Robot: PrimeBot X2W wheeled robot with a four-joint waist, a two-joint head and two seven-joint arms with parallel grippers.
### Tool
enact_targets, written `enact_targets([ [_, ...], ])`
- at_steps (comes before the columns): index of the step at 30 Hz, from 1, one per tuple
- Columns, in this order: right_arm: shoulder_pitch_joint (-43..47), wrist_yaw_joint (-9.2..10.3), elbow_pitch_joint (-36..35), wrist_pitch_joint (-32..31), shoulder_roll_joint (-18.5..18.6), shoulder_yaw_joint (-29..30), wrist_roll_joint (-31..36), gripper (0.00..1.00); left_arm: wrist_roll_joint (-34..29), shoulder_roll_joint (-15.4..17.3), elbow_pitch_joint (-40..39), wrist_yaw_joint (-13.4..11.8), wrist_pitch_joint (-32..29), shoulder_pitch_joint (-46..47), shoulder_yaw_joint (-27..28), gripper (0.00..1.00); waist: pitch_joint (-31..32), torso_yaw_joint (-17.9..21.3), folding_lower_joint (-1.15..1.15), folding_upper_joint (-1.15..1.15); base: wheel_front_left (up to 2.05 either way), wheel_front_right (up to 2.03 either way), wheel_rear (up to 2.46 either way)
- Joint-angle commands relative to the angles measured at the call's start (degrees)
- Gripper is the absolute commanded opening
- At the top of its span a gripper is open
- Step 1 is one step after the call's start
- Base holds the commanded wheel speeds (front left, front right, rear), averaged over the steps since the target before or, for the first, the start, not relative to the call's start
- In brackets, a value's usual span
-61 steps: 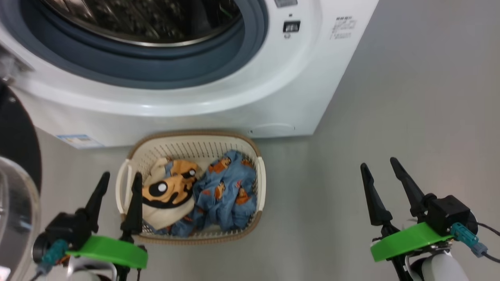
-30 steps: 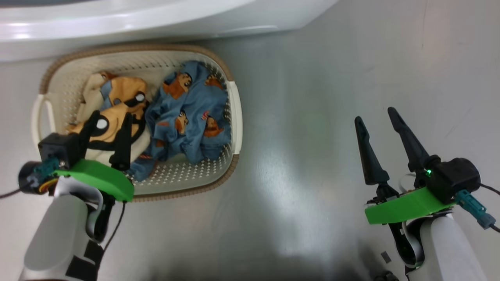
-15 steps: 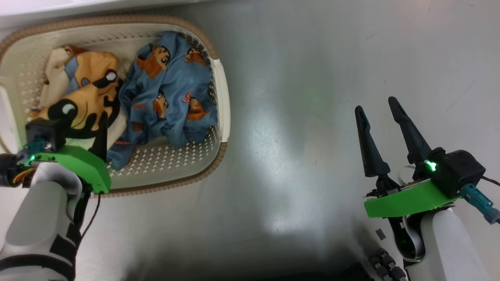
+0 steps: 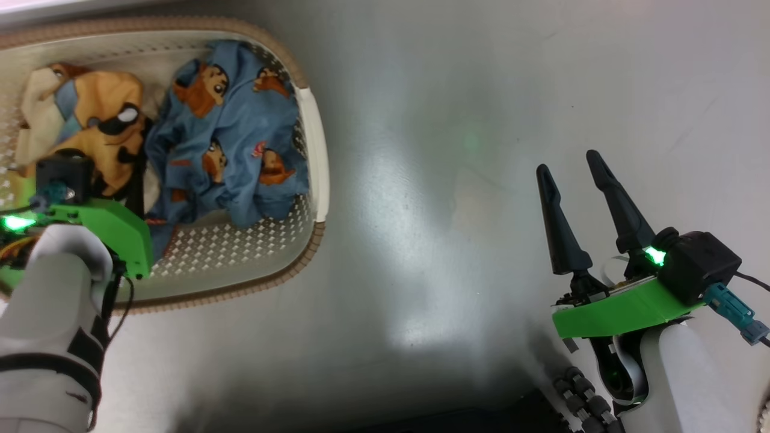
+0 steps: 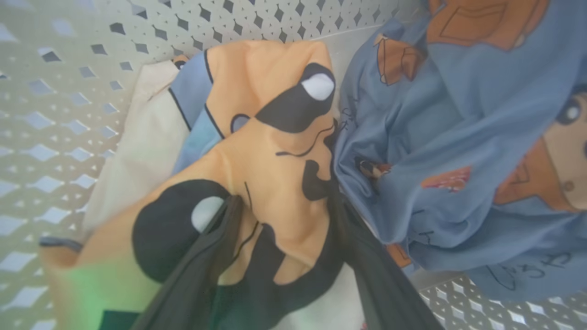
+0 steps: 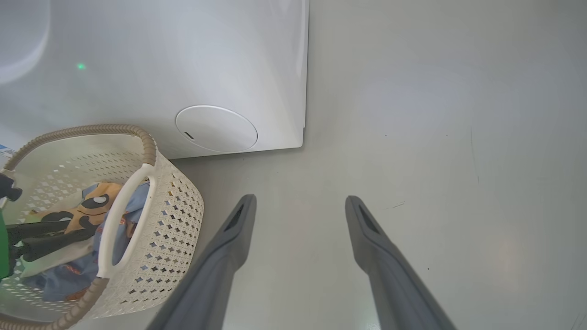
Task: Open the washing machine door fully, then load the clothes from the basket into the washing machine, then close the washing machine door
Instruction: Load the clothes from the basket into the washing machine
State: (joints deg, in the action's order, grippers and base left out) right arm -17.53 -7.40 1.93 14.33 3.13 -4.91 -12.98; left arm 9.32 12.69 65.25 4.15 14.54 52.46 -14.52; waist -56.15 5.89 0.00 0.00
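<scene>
Your left fingers [image 5: 202, 261] have sunk into the basket [image 4: 313, 138], spread wide astride the cream garment [image 5: 270, 151], ready to pinch it; your right fingers [image 4: 558, 228] gape empty.

Each set of jaws is formed of two long, tapering black fingers [image 4: 556, 222], which are seen as matt grey with a slotted inner face in the right wrist view. They are mounted on a bright green plastic plate [image 4: 619, 313], on which a boxy black camera housing [image 4: 701, 264] is carried. A teal connector [image 4: 731, 310] with a dark cable is plugged in beside it, and a small green lamp [image 4: 654, 257] is lit. The rounded pale grey forearm [image 4: 48, 325] is wrapped by black bands [image 4: 78, 355].
</scene>
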Motion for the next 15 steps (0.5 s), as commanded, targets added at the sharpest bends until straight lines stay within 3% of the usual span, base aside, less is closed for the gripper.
enact_targets([
  [1,2.28,-0.09,-1.19,0.67,-0.25,-1.75,-0.63,1.0,-0.9,2.81,0.94,-0.96,-0.03,-0.32,0.61,1.0,-0.83,0.97,0.0,0.0,0.0,0.0,0.0],
  [10,2.58,-0.09,-1.72,0.67,-0.25,-2.82,-2.32,1.0,-3.53,3.51,5.76,-5.19,-2.26,3.41,-2.23,1.0,-1.72,2.95,0.0,0.0,0.0,0.0,0.0],
  [11,2.52,-0.09,-1.77,0.67,-0.25,-2.9,-2.39,1.0,-3.45,3.56,6.08,-5.27,-2.68,3.53,-2.28,0.78,-1.71,3.11,0.0,0.0,0.0,0.0,0.0],
  [12,2.52,-0.09,-1.77,0.67,-0.25,-2.9,-2.39,1.0,-3.45,3.56,6.08,-5.27,-2.68,3.53,-2.28,0.78,-1.71,3.11,0.0,0.0,0.0,0.0,0.0],
  [14,2.41,-0.09,-1.82,0.67,-0.25,-2.96,-2.6,1.0,-3.23,3.61,6.55,-5.11,-3.16,3.64,-2.38,0.0,-1.58,3.33,0.0,0.0,0.0,0.0,0.0],
  [15,2.33,-0.09,-1.88,0.67,-0.25,-2.88,-2.67,1.0,-3.0,3.58,6.74,-4.87,-3.27,3.66,-2.34,0.0,-1.44,3.37,0.0,0.0,0.0,0.0,0.0],
])
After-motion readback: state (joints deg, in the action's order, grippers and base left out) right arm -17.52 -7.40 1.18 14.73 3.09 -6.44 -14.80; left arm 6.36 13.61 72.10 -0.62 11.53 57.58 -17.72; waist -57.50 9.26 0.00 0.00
